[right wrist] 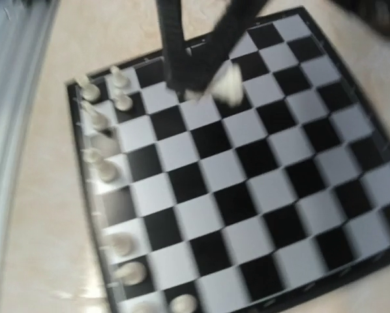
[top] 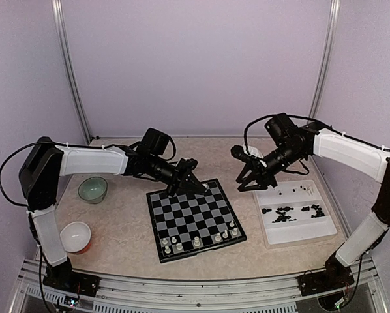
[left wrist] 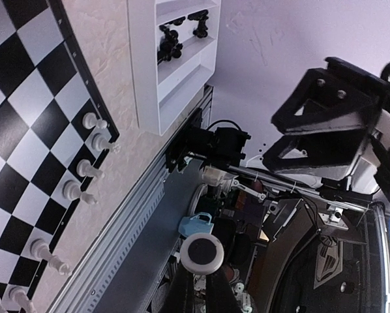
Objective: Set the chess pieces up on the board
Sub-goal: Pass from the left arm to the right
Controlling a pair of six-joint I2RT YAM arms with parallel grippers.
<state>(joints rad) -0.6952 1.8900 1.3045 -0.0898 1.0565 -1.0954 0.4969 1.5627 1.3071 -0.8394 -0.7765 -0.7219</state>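
The board [top: 188, 216] lies at the centre of the top view. A line of cream-white pieces [top: 197, 242] is seen along its lower edge, a few of them in the second rank, so the white side is judged partly set. No pieces are seen on the board's upper ranks. The black pieces [top: 286, 212] are heaped in the white tray [top: 299, 233] at the right of the frame, so the whole black side is not yet placed and well under half the task is judged done.

The left gripper [top: 187, 183] is held closed over the board's upper left corner, and a cream-white piece is seen in it. The right gripper [top: 246, 184] hangs between board and tray. In its wrist view a pale blur [right wrist: 226, 88] is seen at the left gripper's fingertips, which is the piece held there.
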